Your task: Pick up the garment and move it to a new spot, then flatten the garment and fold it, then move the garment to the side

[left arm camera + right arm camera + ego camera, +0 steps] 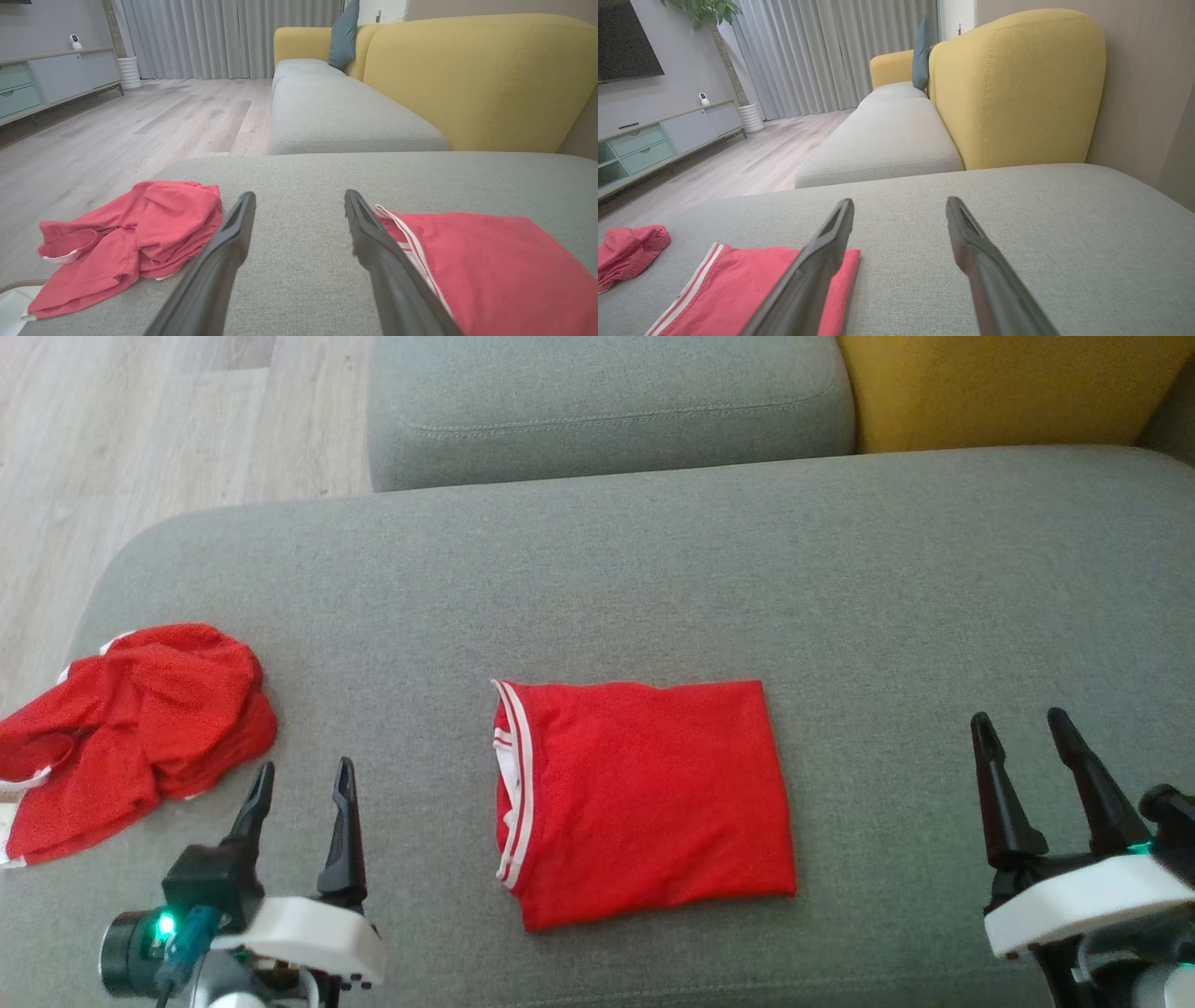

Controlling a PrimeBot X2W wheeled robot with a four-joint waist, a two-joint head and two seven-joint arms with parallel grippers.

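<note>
Left pincer [305, 770] and right pincer [1018, 719] sit low at the near edge, jaws apart, nothing in either. Both point away from the robot, low over the grey sofa seat [653, 569]. The left one is between the two red pieces, the right one well off to the right over bare fabric.

Folded red garment [644, 798] lies mid-seat between the pincers: a neat rectangle, flat, with white-striped trim along its left edge. Neither pincer touches it. Left wrist view puts the trimmed edge just beside the left pincer.

Crumpled red garment [140, 737] sits at the seat's left edge, near the left pincer and apart from the folded one.

My read: the fold looks done, so the step in hand is the last one, shifting the folded piece to the side. Can't rule out that the crumpled piece is next up instead. For the shift, bring the pincers to opposite edges, pinch all layers together, lift low and keep it level so the fold doesn't spill. Free space is on the right.

Farther back: second grey seat cushion [607, 401], yellow backrest [1008, 383], wood floor [140, 448].
</note>
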